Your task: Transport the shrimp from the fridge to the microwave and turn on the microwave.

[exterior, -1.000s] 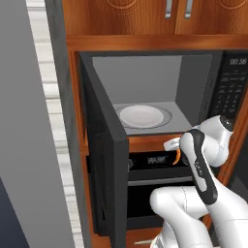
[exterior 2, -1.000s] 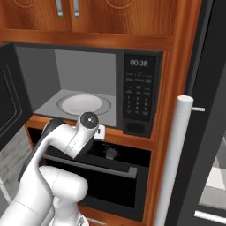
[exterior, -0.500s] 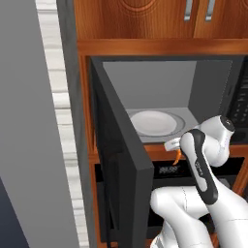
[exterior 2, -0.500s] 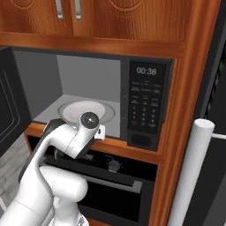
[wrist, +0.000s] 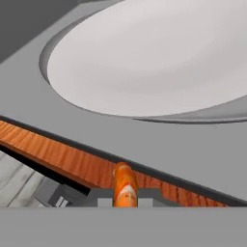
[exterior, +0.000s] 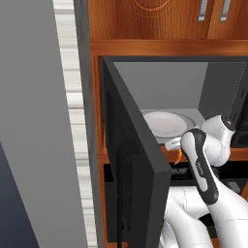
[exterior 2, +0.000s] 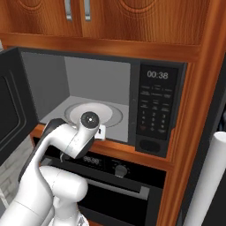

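White arm reaches forward, elbow bent, hand level at the open microwave's (exterior 2: 110, 128) front sill. Its gripper (wrist: 124, 198) is nearly closed, pinching the orange shrimp (wrist: 124, 185) just short of the white plate (wrist: 159, 53).

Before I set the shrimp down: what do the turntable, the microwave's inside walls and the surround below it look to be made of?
Turntable: smooth, grey, probably glass or ceramic; the render leaves it open. Microwave walls: flat grey, uniform, like painted metal. Surround: orange-brown with visible grain, so wood or veneer. The shrimp sits in the gripper, glossy orange with paler streaks.
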{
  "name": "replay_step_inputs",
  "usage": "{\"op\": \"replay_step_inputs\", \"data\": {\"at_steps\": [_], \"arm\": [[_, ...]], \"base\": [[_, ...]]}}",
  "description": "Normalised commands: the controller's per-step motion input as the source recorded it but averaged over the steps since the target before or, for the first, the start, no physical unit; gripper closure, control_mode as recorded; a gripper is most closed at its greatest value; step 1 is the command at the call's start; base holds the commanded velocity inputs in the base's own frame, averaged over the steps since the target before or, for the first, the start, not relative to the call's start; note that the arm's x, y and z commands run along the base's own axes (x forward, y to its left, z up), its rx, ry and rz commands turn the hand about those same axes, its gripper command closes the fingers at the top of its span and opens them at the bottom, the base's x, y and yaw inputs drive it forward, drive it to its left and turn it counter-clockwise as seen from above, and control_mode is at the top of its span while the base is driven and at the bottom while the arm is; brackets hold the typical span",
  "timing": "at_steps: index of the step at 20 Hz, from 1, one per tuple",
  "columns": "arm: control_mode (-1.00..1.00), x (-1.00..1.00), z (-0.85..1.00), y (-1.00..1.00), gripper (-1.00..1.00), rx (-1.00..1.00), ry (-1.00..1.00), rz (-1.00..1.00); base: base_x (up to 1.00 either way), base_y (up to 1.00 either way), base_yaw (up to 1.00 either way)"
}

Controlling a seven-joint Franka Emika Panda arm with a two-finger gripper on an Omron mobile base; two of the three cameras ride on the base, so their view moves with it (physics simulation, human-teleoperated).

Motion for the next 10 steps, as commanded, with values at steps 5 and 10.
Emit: {"op": "replay_step_inputs", "data": {"at_steps": [5, 10], "arm": [[-1.00, 0.10, 0.00, 0.13, 1.00, -0.07, -0.01, 0.06], [-1.00, 0.00, 0.15, 0.00, 1.00, -0.02, -0.12, 0.00]], "base": [[0.00, 0.00, 0.00], [0.00, 0.00, 0.00]]}}
